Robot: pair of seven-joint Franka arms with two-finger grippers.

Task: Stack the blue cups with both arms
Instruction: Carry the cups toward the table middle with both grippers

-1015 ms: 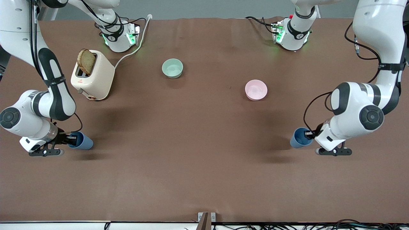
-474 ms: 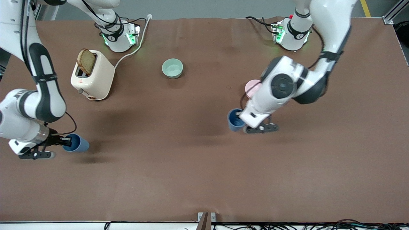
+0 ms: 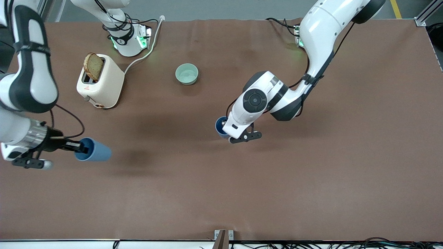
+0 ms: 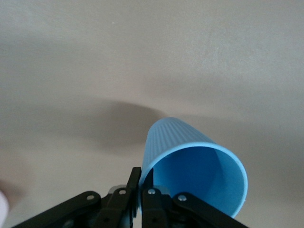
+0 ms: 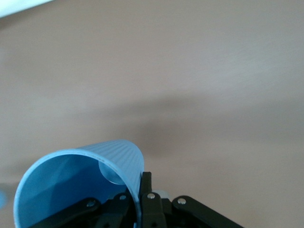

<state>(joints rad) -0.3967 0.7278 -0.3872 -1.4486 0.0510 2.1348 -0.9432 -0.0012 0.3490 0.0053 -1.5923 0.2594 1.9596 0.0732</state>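
Bench (image 3: 311, 180): brown cover, faintly creased, with soft shadows under both arms; a strip of grey floor shows along its top edge.
Left hand (image 3: 225, 130): up over the middle of the bench, clamped on the rim of a blue cup (image 3: 219, 126); one finger (image 4: 151, 204) sits inside the wall, the other outside.
Right hand (image 3: 79, 148): up over the right arm's end of the bench, clamped on the rim of the second blue cup (image 3: 93, 152), which juts out sideways from it.
Other things: toaster (image 3: 100, 81) holding a slice of bread (image 3: 93, 66), green bowl (image 3: 187, 74).
Change: the left hand has carried its cup toward the middle, now hiding the pink bowl; the right hand has lifted and tipped its cup.
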